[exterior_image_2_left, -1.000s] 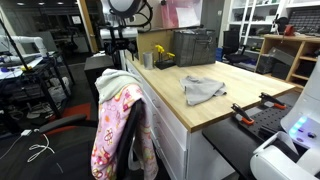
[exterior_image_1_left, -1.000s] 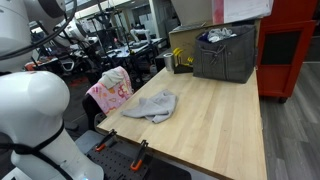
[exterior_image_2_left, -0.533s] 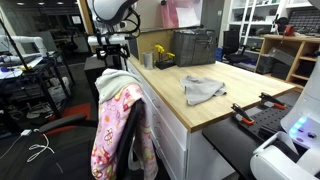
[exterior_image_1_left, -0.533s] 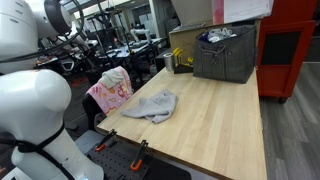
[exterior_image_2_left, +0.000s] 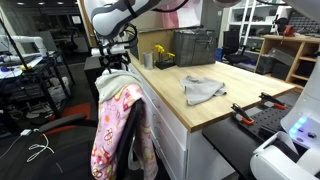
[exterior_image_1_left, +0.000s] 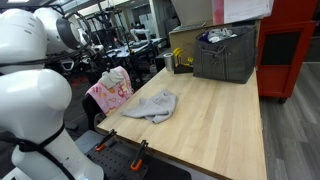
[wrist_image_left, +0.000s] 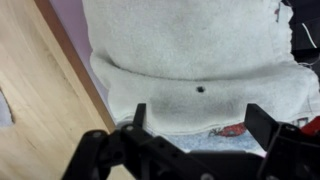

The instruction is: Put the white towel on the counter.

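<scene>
The white towel is draped over the back of a chair beside the wooden counter, on top of a pink floral cloth. It also shows in an exterior view and fills the upper part of the wrist view. My gripper hangs just above the chair back. In the wrist view its two fingers are spread wide over the towel's edge and hold nothing.
A grey cloth lies crumpled on the counter, also in an exterior view. A dark fabric bag and a small box with yellow items stand at the counter's far end. Clamps grip its near edge.
The arm has swung over and come down toward the chair back, so the gripper is now closer above the white towel. The towel and the grey cloth have not moved.
</scene>
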Action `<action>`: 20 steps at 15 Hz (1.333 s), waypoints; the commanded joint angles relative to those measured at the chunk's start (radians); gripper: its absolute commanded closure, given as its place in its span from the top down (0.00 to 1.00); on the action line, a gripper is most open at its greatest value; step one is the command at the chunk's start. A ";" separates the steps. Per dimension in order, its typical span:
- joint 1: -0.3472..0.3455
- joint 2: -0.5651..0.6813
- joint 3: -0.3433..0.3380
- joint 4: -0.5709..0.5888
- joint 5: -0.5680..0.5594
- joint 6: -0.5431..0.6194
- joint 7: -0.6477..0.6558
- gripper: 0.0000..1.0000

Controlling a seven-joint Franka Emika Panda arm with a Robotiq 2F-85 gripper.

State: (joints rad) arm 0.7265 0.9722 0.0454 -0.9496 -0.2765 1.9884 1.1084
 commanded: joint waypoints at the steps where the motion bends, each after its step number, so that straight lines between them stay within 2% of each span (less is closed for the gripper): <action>1: -0.025 0.046 0.015 0.068 -0.002 -0.059 -0.151 1.00; 2: -0.027 0.053 0.013 0.070 -0.005 -0.063 -0.187 0.91; 3: -0.028 0.057 0.013 0.071 -0.004 -0.064 -0.217 0.72; 9: -0.030 0.036 0.029 0.038 0.010 -0.045 -0.317 0.28; 13: -0.016 0.001 0.022 0.010 0.003 -0.068 -0.295 0.00; 17: 0.010 -0.088 -0.001 -0.065 -0.015 -0.107 -0.231 0.02; 20: 0.011 -0.189 -0.008 -0.168 -0.014 -0.116 -0.141 0.03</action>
State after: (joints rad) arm 0.7303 0.9408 0.0524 -0.9571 -0.2897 1.9097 0.8865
